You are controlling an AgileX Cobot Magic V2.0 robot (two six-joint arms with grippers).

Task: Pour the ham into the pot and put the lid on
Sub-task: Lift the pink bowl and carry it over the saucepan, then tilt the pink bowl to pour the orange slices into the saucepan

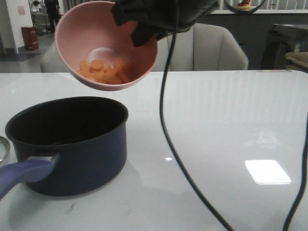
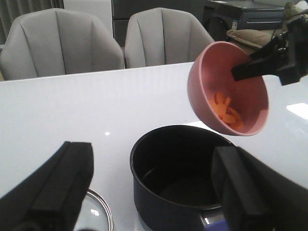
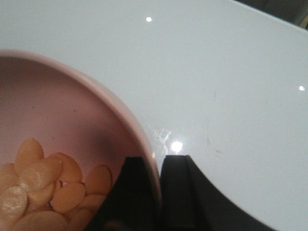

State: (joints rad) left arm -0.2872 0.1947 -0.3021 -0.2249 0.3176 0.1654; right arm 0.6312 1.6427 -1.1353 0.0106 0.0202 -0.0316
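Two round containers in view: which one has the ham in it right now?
The tilted pink bowl, gripped at its rim by the right gripper, holds the orange-pink ham slices. The dark navy saucepan on the table beneath it looks empty.

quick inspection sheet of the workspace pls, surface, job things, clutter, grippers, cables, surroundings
surface: glossy white table, light glare, a faint smudge near the front edge
ham: orange slices piled in the low side of the pink bowl, none in the pot
bowl: tilted, held in the air above the pot
pot: dark blue, inside black and bare, handle toward the camera
lid: only its rim shows, flat on the table beside the pot
clutter: nothing seen
right gripper: clamped on the bowl's rim
left gripper: open, holding nothing, back from the pot
cables: black cable hanging across the front view
surroundings: grey chairs behind the table
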